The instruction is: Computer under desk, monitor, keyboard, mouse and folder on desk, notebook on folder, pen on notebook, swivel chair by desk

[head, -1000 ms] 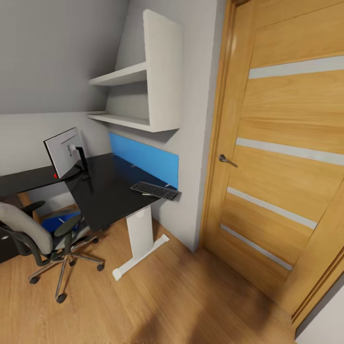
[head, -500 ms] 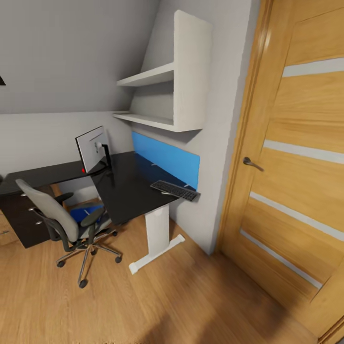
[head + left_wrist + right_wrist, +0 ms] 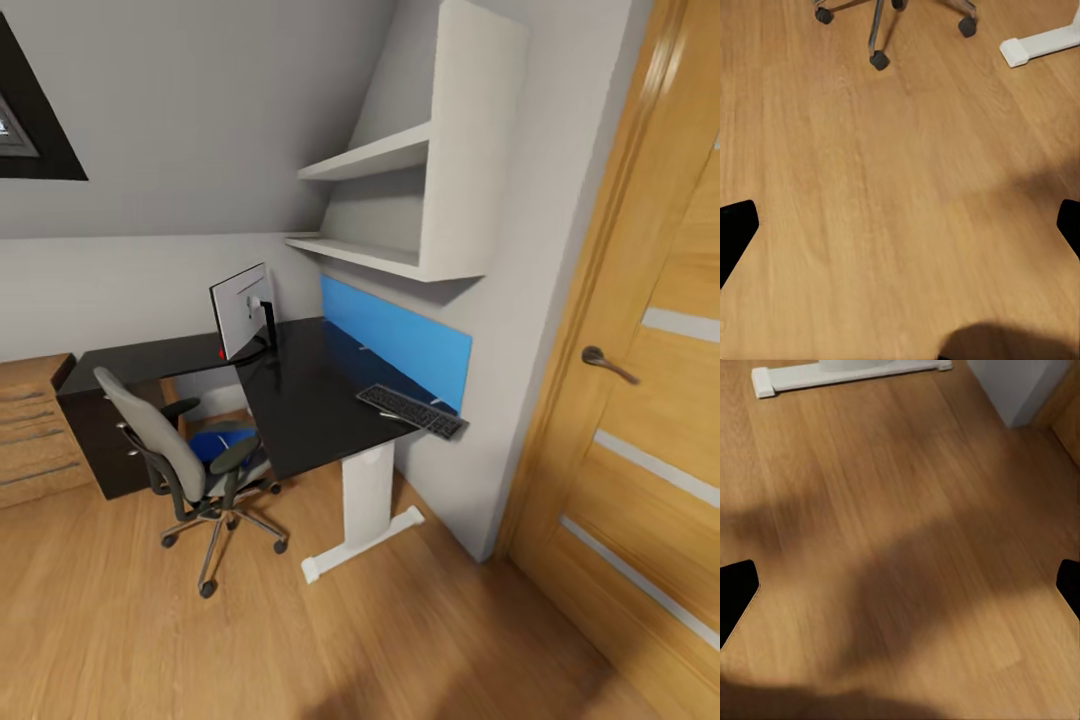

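The desk [image 3: 300, 400] is seen from across the room, with the monitor [image 3: 243, 312] standing near its inner corner, the keyboard [image 3: 411, 410] lying at the edge nearest the door [image 3: 640, 400], and the folder [image 3: 215, 441] resting on the seat of the chair [image 3: 185, 460]. Both the left gripper [image 3: 900, 225] and the right gripper [image 3: 900, 585] are held wide apart and empty over bare floor [image 3: 892, 195]. Risks judged from here: the chair could be bumped and rolled on its casters [image 3: 878, 61] during the approach, tipping the folder off, and the keyboard could be knocked from its edge position.

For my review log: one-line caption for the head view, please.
Bedroom corner: monitor and keyboard on the black desk, blue folder on the swivel chair, wooden door at right.
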Available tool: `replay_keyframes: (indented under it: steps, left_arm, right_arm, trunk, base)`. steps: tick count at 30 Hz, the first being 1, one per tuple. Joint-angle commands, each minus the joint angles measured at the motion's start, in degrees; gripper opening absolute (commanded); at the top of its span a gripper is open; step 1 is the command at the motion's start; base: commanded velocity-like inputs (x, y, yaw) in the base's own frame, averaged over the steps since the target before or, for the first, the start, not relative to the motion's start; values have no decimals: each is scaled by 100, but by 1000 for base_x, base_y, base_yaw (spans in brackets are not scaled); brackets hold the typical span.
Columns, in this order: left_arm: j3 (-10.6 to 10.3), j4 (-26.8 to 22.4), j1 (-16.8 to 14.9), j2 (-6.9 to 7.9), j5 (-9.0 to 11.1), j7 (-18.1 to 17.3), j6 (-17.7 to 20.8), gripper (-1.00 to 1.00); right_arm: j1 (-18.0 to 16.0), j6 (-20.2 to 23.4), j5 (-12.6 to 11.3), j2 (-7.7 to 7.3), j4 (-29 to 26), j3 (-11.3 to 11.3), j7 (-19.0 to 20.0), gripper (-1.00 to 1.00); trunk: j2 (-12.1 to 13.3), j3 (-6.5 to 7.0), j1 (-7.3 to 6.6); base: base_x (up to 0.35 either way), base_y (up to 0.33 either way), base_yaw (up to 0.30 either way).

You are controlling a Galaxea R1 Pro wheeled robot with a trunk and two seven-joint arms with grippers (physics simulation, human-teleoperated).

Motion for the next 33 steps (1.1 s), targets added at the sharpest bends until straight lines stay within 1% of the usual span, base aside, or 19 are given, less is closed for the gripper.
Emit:
replay_keyframes:
  steps: [1, 8, 33]
  left_arm:
    - [23, -2, -2, -1, 32, -41, -15, 100]
    - [18, -2, -2, -6, 25, -48, -8, 100]
    - [-9, -2, -2, -10, 16, -74, 5, 100]
  right_arm:
    - [-4, -6, 35, -1, 4, 31, -60, 100]
    - [-4, -12, 35, -1, 3, 31, -60, 100]
    - [-4, -43, 35, -1, 3, 31, -60, 100]
  trunk:
    - [-4, -7, 2]
    - [-4, -7, 2]
    - [-4, -7, 2]
  base:
    - [109, 0, 279]
    - [47, 0, 279]
    - [1, 0, 279]
